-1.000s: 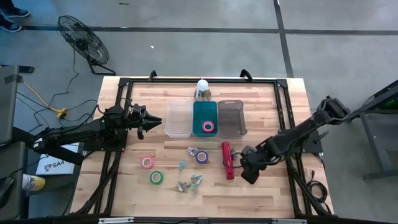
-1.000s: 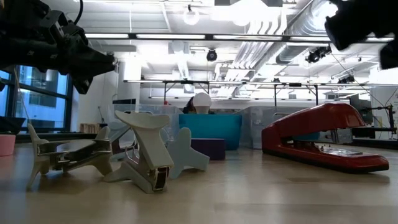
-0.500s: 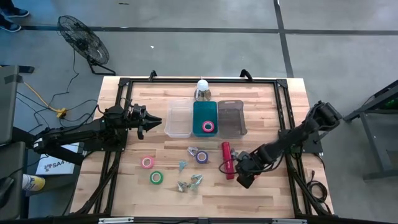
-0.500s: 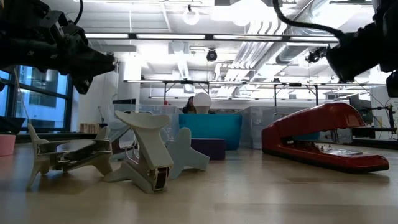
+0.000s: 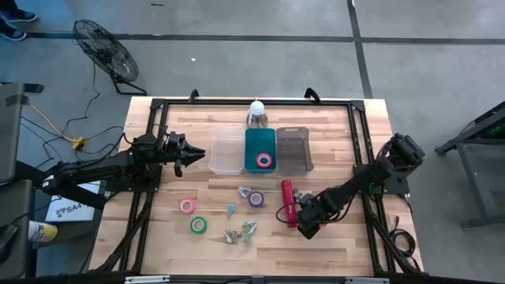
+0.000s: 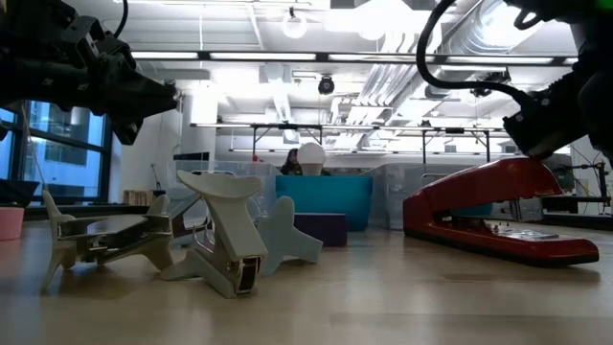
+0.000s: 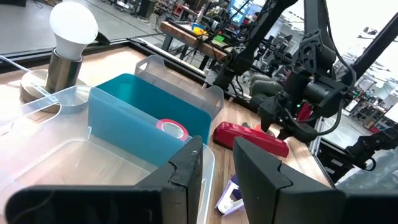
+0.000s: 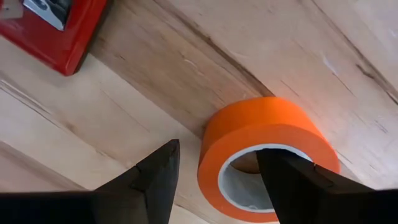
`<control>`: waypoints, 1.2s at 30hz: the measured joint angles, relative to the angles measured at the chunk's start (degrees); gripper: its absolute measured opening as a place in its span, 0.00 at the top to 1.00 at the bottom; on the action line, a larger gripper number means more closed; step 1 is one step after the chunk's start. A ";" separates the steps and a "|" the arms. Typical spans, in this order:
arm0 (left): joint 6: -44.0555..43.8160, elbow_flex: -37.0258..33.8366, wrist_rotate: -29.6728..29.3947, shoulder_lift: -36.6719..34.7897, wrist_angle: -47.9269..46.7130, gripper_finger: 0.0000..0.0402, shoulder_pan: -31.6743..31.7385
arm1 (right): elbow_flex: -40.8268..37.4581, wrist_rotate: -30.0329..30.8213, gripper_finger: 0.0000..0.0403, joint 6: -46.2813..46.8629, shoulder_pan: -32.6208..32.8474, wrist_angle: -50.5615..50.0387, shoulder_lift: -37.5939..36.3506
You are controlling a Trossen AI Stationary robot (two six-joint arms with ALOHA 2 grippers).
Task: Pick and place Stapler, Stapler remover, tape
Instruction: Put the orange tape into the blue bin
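Tape rolls lie about the worktop (image 5: 347,126). An orange roll (image 8: 267,155) sits right under the right gripper (image 5: 309,223), near the end of the red stapler (image 5: 289,203). That gripper's two fingers (image 8: 155,180) are apart, with one side of the orange roll between them. They hang just over the roll, and you cannot tell if they touch it. The stapler lies flat on the worktop, close in front of the grey bin (image 5: 293,149).

Three bins stand in a row at the back: a clear bin (image 5: 226,150), a teal bin (image 5: 259,150) and the grey one. A pink roll (image 5: 265,161) lies inside the teal bin. A lamp bulb (image 5: 256,113) stands behind the bins.

On the worktop, a purple roll (image 5: 256,198) lies near the stapler. A second pink roll (image 5: 186,205) and a green roll (image 5: 198,225) lie farther to the left. Small pale staple removers (image 5: 242,230) lie between the green roll and the stapler, and two show big in the low view (image 6: 225,235).

The left gripper (image 5: 197,152) hangs in the air just beside the clear bin. Its fingers (image 7: 186,171) have a narrow gap between them and hold nothing.
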 joint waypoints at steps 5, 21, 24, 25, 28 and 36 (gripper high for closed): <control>0.00 0.00 0.00 -0.01 0.00 0.78 0.00 | 0.01 0.13 0.48 0.01 0.00 -0.11 0.38; 0.00 0.00 0.04 0.00 0.02 0.78 0.00 | -0.21 0.16 0.84 -1.57 -0.02 -1.27 0.39; 0.00 0.00 0.20 -0.02 0.00 0.78 0.00 | -0.34 0.04 0.91 -1.58 -0.02 -1.26 -0.54; 0.00 0.02 0.20 -0.01 0.01 0.78 -0.01 | -0.42 0.25 0.92 -1.59 -0.02 -0.98 -1.11; -0.01 0.01 0.20 -0.02 0.00 0.78 0.00 | -0.35 0.30 0.92 -1.79 -0.23 -0.23 -3.92; 0.00 0.00 0.17 -0.01 0.01 0.78 -0.01 | 1.38 0.03 0.92 -6.48 -3.08 -3.28 -11.68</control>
